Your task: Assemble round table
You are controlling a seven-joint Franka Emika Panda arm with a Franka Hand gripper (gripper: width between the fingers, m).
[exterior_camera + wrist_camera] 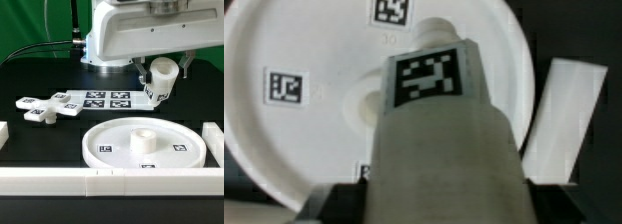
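Note:
The large rimmed round disc [110,143] lies flat at the front of the table, its central socket [145,136] facing up. My gripper [160,86] is shut on the thick short cylinder [161,72] and holds it tilted in the air, just behind the disc's far edge toward the exterior view's right. In the wrist view the cylinder [438,110] fills the middle with a tag on its side, clamped between dark fingers [349,203]. The disc [295,120] lies beyond it, its socket mostly hidden. The cross-shaped piece [42,108] lies flat at the exterior view's left.
The marker board [100,100] lies behind the disc. Long white rails run along the front [60,180] and at the exterior view's right [214,140]; one shows in the wrist view [566,120]. A short rail end [3,131] sits at the left edge.

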